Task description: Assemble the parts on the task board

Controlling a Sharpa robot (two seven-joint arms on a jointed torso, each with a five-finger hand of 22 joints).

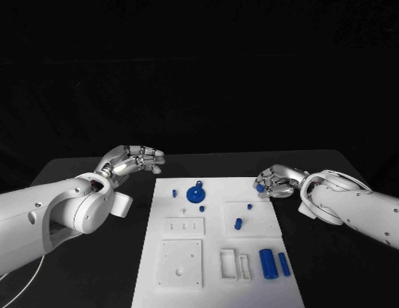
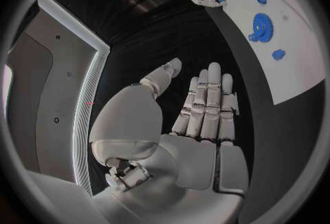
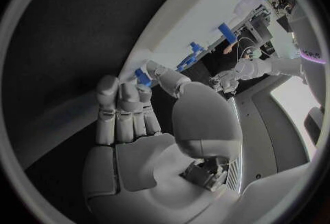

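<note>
**Right hand pinching a blue part at the board's far right corner**

My right hand (image 1: 275, 181) sat at about two o'clock from the board (image 1: 218, 282), just off its far right corner. Its fingers were curled in, and a small blue part (image 1: 260, 188) showed between the thumb and the fingers; my right wrist view showed the same part (image 3: 142, 77) pressed between the thumb tip and the fingertips (image 3: 125, 92), right at the board's edge. I could not tell whether the part touched the board.

My left hand (image 1: 135, 160) hovered over the black table (image 1: 70, 170) at about ten o'clock from the board, apart from it. It held nothing. My left wrist view showed its fingers (image 2: 206, 100) straight and side by side, the thumb set a little apart.

On the board, the gear (image 1: 197, 194) lay at the far end, near twelve o'clock, with a small peg (image 1: 174, 192) just to its left. Another small part (image 1: 238, 224) lay near the middle, toward three o'clock. Two cylinders (image 1: 274, 263) lay side by side at about five o'clock, beside the two open rectangular frames.
</note>
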